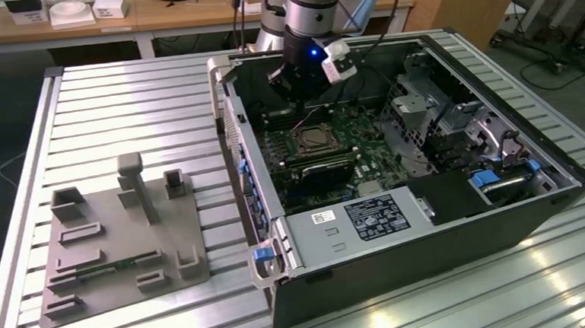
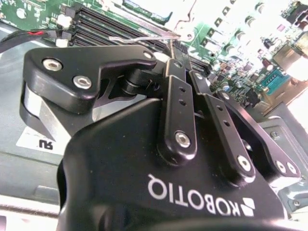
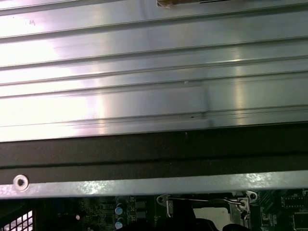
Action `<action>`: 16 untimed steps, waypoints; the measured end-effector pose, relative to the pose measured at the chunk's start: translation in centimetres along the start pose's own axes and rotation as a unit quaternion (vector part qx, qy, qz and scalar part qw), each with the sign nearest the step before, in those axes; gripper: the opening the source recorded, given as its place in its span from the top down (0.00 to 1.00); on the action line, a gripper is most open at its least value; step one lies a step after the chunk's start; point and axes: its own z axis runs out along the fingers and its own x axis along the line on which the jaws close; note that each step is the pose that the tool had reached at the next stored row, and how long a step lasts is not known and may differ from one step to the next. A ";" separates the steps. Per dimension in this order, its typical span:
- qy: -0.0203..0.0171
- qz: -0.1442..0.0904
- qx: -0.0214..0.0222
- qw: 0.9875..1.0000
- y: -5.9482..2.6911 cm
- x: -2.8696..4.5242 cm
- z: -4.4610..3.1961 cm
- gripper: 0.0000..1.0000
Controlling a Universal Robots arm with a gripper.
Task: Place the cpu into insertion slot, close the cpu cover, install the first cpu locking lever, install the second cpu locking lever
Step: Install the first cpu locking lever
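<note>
In the exterior view my gripper [image 1: 297, 103] hangs inside the open computer case, just above the far edge of the insertion slot [image 1: 293, 139] on the green board. The slot's silvery cpu cover [image 1: 316, 126] looks to lie flat, with the grey cpu [image 1: 318, 139] in its cut-out. In the second wrist view the black fingers of the gripper [image 2: 169, 48] meet at their tips, right beside a thin wire locking lever [image 2: 139, 37]; whether they touch it I cannot tell. The first wrist view has the cpu [image 3: 207, 214] pale under a wire lever [image 3: 202, 199].
The case's far wall [image 1: 232, 137] and long black memory slots [image 1: 318, 162] flank the socket. A silvery labelled box [image 1: 377, 216] fills the front and drive cages [image 1: 442, 117] the exterior view's right. A grey fixture plate [image 1: 124, 243] sits on the slatted table [image 1: 126, 105].
</note>
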 end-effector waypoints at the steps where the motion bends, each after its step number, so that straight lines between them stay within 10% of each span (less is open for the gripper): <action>1: 0.000 -0.004 0.000 1.000 0.00 0.00 0.08 0.89; 16: 0.000 -0.017 0.000 1.000 -0.18 -0.03 1.04 0.89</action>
